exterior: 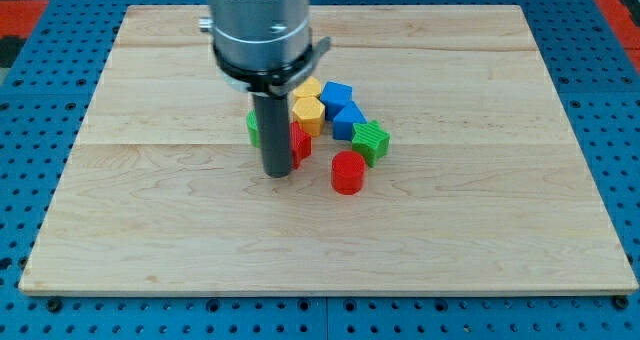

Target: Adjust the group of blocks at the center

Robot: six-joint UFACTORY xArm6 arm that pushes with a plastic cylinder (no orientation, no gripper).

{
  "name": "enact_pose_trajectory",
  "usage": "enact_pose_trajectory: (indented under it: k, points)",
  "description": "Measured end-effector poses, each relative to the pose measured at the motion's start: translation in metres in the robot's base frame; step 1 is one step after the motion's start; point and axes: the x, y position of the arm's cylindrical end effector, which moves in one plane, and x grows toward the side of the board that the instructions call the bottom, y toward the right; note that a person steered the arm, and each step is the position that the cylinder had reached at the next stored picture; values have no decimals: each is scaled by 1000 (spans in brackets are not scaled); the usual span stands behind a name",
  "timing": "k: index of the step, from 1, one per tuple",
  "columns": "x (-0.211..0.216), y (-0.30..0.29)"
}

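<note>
A tight group of blocks sits near the board's centre. My tip (277,172) rests on the board just left of a red block (300,141), which the rod partly hides. A green block (253,128) peeks out left of the rod. A yellow hexagonal block (307,111) and another yellow block (310,87) lie behind the rod. Two blue blocks (336,94) (348,118) sit to the right of the yellow ones. A green star-shaped block (371,140) lies at the group's right. A red cylinder (348,171) stands nearest the view's bottom.
The wooden board (480,220) lies on a blue perforated table. The arm's grey cylindrical body (258,25) hangs over the board's upper middle and hides part of the group.
</note>
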Motion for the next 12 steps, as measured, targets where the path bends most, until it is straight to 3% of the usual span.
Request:
enact_pose_trajectory:
  k: [1, 2, 3, 4, 5, 7, 8, 9, 11, 12]
  points:
    - [-1, -9]
    - [-17, 32]
    - [1, 40]
    - [68, 27]
    - [72, 90]
    - [8, 97]
    - [55, 83]
    - [55, 21]
    - [-16, -13]
    - [-24, 18]
